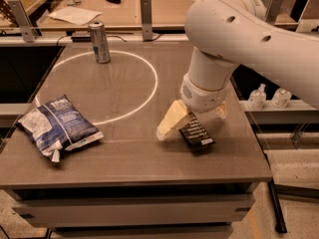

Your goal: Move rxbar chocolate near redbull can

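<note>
The rxbar chocolate (197, 134), a flat dark bar with white text, lies on the grey table (149, 158) at the right front. My gripper (195, 118) hangs just over its far end. The cream fingers are spread to either side of the bar, one finger (170, 121) to the left, the other mostly hidden behind the wrist on the right. The gripper is open and holds nothing. The redbull can (99, 42), slim and silver-blue, stands upright at the far left of the table, on the edge of a white circle.
A crinkled blue-and-white bag (59, 126) lies at the front left. A white circle (149, 83) is marked on the tabletop. Small white bottles (257, 97) stand on a shelf to the right. Another table with papers is behind.
</note>
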Tool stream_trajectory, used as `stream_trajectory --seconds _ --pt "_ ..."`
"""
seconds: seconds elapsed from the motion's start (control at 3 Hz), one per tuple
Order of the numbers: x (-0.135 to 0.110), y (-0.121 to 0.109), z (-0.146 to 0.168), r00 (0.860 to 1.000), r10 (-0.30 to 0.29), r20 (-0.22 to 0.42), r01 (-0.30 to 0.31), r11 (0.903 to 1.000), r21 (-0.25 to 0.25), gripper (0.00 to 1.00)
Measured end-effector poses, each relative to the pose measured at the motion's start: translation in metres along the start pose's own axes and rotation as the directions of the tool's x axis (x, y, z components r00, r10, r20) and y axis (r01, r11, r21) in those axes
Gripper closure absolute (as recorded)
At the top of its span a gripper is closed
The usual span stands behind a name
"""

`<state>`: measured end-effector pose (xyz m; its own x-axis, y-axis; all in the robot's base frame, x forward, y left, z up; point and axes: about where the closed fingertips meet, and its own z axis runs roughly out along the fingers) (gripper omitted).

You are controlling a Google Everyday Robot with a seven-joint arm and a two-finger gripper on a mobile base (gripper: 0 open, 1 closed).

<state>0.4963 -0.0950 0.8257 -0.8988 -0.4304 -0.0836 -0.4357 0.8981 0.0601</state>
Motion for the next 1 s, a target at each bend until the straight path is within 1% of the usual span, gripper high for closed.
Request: stream_trajectory --seconds 0.33,0.67,1.0 --pt "-0.002 0.000 0.008 1.000 -0.004 -0.026 0.004 0.9999 0.012 0.00" --pt "0.000 -0.002 0.017 0.999 0.000 -0.052 0.001 0.9997 0.024 0.09" --pt "0.002 0.001 0.022 0.998 -0.004 -0.068 0.006 0.9995 0.032 0.25"
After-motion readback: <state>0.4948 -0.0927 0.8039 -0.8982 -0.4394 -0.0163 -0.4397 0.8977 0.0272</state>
